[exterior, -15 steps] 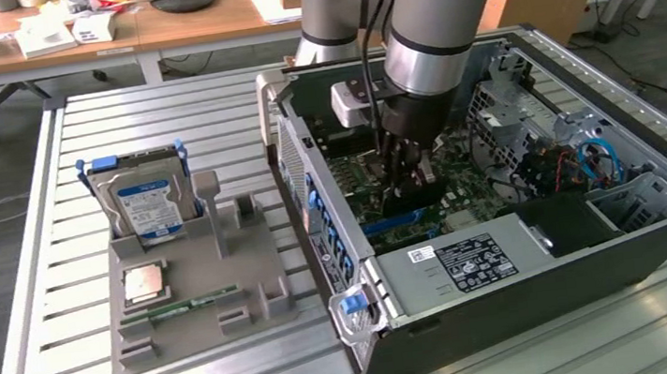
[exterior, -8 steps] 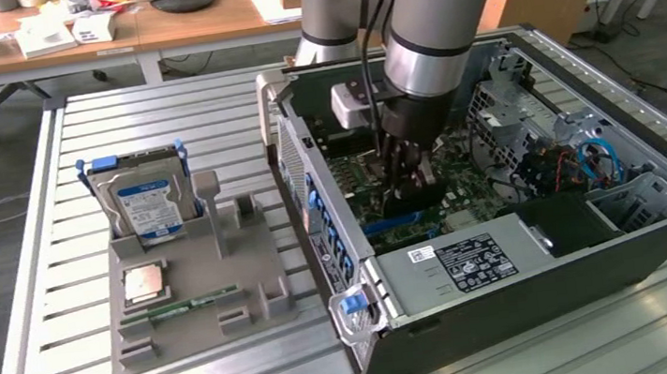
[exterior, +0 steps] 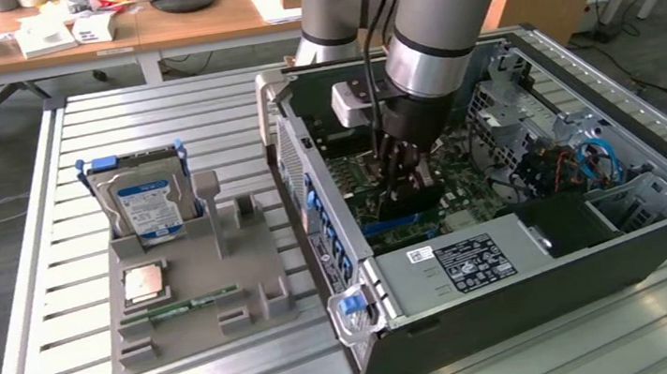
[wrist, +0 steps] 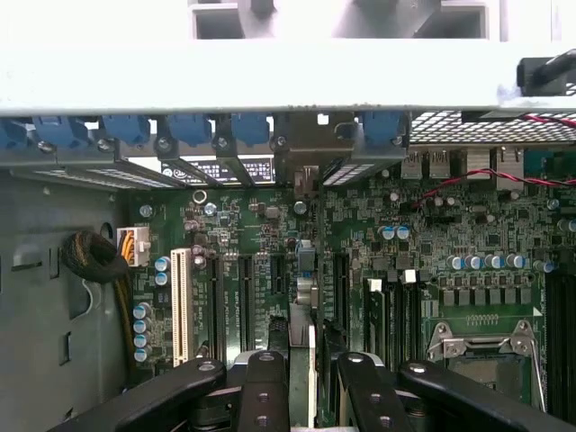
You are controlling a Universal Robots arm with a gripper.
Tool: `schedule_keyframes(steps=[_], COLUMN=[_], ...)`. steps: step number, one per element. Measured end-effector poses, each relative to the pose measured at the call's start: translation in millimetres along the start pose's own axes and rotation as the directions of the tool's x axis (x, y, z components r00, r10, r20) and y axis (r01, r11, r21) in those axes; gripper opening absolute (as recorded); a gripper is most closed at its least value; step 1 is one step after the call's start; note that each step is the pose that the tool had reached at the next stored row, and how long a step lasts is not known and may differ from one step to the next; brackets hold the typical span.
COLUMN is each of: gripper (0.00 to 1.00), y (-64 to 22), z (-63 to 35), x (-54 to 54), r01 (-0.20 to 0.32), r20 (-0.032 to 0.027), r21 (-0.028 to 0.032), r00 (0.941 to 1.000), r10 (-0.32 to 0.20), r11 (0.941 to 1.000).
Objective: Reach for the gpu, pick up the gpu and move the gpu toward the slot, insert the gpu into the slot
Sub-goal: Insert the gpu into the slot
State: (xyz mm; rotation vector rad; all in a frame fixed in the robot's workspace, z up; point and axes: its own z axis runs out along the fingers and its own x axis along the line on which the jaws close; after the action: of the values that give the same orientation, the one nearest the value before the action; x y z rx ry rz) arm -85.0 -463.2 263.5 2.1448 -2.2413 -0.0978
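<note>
The claw (wrist: 310, 378) is closed partway on the gpu (wrist: 312, 297), holding it edge-down inside the open computer case (exterior: 643, 255), just above the motherboard (wrist: 423, 225). I judge insertion needs the card kept upright and aligned along the slot (exterior: 394, 225), bracket toward the rear openings, pressed evenly

I'm working in a lab-like workshop: an aluminium-slatted bench (exterior: 173, 101) carries an opened computer case (exterior: 642, 246), with cluttered wooden office desks (exterior: 101, 25) behind my arm.
</note>
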Motion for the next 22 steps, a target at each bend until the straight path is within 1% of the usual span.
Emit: schedule_keyframes(steps=[1, 8, 14, 17, 22], gripper=[0.26, 0.26, 0.26, 0.26, 0.26], y=[0.1, -1.6, -8.0, -8.2, -8.2], z=[0.0, 1.1, 1.4, 1.8, 4.0], x=[-0.1, -0.2, -0.4, -0.5, -0.5], r01=[0.0, 0.0, 0.0, 0.0, 0.0], r20=[0.0007, -0.0008, -0.0014, -0.0033, -0.0031], r21=[-0.0014, -0.0032, -0.0027, -0.0028, -0.0026], r00=[1.0, 1.0, 1.0, 1.0, 1.0], r10=[0.0, 0.0, 0.0, 0.0, 0.0], r11=[1.0, 1.0, 1.0, 1.0, 1.0])
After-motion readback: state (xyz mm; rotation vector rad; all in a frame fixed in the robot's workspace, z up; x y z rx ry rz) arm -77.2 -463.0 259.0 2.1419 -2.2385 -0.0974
